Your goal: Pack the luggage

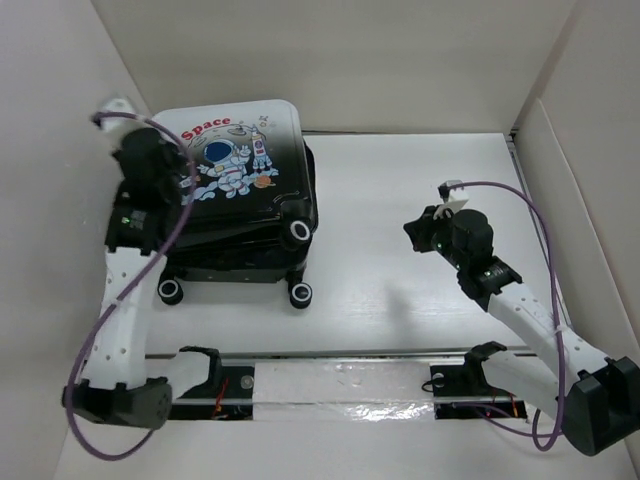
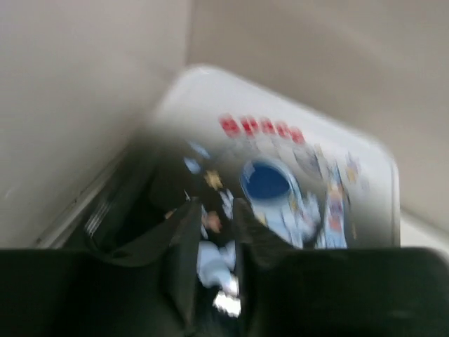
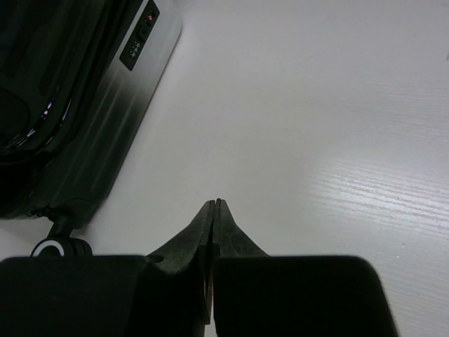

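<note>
The luggage (image 1: 245, 150) lies on its side at the table's far left. Its astronaut and red "Space" lid is lowered onto the lower shell, leaving a slight dark gap along the edge. My left gripper (image 1: 188, 188) is over the lid's left part. In the blurred left wrist view its fingers (image 2: 186, 239) stand a little apart just above the print (image 2: 337, 161), holding nothing that I can see. My right gripper (image 1: 412, 232) is shut and empty over bare table right of the suitcase. In the right wrist view (image 3: 216, 202) the suitcase's side with its lock (image 3: 137, 42) is at the upper left.
White walls enclose the table on the left, back and right, and the suitcase stands close to the left wall (image 1: 60, 150). Black wheels (image 1: 299, 293) stick out toward the near side. A shiny strip (image 1: 340, 385) runs along the near edge between the arm bases.
</note>
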Motion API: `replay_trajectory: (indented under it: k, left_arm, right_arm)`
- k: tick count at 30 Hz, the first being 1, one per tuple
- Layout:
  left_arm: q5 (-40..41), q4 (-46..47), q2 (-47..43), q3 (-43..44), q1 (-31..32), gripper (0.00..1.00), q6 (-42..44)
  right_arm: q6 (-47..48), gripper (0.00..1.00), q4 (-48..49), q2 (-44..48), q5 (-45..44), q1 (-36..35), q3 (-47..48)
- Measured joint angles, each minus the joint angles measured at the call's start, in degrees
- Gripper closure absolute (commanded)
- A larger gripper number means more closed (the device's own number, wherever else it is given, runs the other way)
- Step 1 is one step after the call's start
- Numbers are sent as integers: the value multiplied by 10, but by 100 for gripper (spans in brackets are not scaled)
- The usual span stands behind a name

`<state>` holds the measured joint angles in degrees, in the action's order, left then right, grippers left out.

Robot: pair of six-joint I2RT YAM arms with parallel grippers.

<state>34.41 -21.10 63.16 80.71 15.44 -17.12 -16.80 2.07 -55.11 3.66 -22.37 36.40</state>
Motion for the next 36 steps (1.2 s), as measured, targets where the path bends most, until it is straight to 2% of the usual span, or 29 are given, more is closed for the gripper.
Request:
replay_trajectory:
  k: [2,3,5,11,15,18,22,25,30,36]
  left_arm:
    - [-96,24,22,22,-150,99,-17]
    - [-132,33,39,27,-210,100,-29]
    - [-165,38,76,35,-277,100,-40]
    - [-255,60,192,24,-349,100,-81]
    - [-249,59,257,33,-409,100,-77]
    - [-239,63,295,34,-420,100,-63]
    - [-235,65,339,32,-394,100,-50]
    - [-240,122,348,-7,-377,100,-66]
    - [-231,237,302,-108,-373,100,-118]
    - [-175,346,191,-276,-322,100,-214]
  right_arm:
    - [2,100,0,-2,-8,-10,3]
    - [4,100,0,-4,-11,-14,5]
    - [6,100,0,-9,-18,-22,9]
    - [12,100,-1,-21,-40,-40,16]
    - [16,100,-2,-26,-48,-45,18]
    - [18,100,-3,-30,-52,-48,21]
    - [19,100,-4,-31,-65,-48,23]
    - [18,100,-7,-31,-80,-48,23]
    - [8,100,-27,-24,-123,-45,23]
    - [-10,99,-56,28,-174,-9,21]
